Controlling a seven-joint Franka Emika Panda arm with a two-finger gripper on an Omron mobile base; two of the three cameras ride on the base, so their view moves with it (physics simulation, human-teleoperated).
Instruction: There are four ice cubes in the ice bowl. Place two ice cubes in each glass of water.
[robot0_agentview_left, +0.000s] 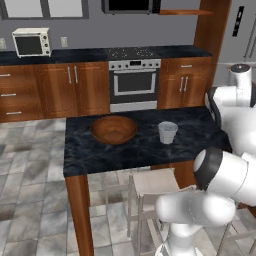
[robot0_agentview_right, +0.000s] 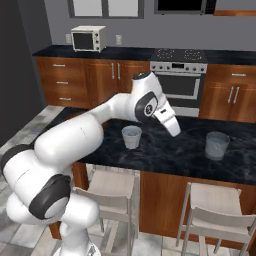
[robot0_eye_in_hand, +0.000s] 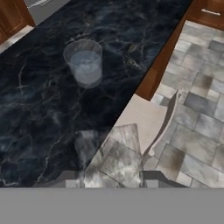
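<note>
Ice cube: a pale, translucent block with blurred edges sits between the two dark finger tips in the hand view. The jaws stand partly closed and appear to hold it on both sides. It hangs above the counter's front edge, partly over the stone and partly over a stool tucked below.

The counter is dark, blue-black marble with pale veins, a flat, straight-edged slab on a reddish wood base. Bare stone lies between the held cube and the glass of water. This is a clear, slightly tapered tumbler, upright, with water in it, set well in from the edge.

The right base view shows two such tumblers, the left tumbler and the right tumbler. They stand well apart, with open counter between them, and the white arm reaches over that gap. I cannot tell which of the two the hand view shows.

In the left base view the left tumbler stands near the ice bowl, apart from it. The bowl is wide, shallow, round and of reddish-brown wood. Its contents cannot be made out.

Beyond a strip of grey tiled floor stand wooden cabinets, a steel oven and a white toaster oven.
</note>
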